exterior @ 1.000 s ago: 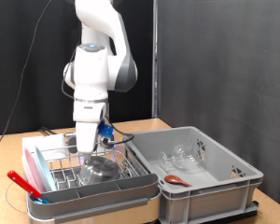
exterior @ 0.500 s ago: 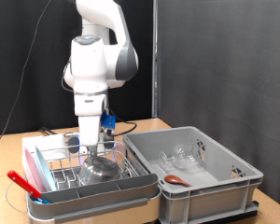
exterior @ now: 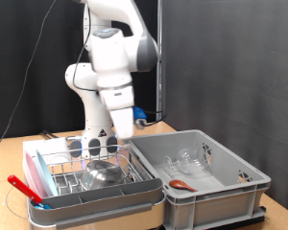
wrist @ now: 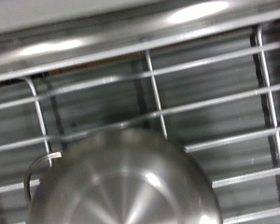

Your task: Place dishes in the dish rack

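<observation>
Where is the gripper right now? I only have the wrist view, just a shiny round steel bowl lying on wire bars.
Observer: The gripper hangs above the silvery wire dish rack, over the shiny round steel bowl, and looks clear of it.
Operator: Are any dishes outside the rack?
Observer: Yes, a clear wine glass lies in the plain grey plastic crate on the exterior view's right.
Operator: Is anything else in the rack?
Observer: A red utensil sits in its grey front trough.
</observation>
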Robot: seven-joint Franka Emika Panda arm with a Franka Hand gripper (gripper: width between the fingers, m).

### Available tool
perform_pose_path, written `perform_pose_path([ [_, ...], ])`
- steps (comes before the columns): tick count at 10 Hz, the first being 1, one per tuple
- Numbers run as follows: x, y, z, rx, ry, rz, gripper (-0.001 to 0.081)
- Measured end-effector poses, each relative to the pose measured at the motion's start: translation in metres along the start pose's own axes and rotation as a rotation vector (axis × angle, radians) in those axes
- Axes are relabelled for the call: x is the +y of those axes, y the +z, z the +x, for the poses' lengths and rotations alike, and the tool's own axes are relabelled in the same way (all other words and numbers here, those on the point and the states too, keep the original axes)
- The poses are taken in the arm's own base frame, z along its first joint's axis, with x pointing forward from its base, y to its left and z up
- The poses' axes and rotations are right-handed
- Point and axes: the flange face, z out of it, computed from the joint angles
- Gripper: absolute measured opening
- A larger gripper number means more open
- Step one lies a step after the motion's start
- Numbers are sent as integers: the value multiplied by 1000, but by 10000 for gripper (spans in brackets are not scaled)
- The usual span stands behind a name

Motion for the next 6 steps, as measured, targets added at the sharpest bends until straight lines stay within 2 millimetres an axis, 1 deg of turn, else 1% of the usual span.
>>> perform_pose_path([
  [3,-43,1,35,4,-27,-19,811],
  [4,-50,2,41,7,-17,-25,811],
  [5,-49,2,40,5,-19,-24,811],
  [6,-49,3,39,6,33,-20,811],
])
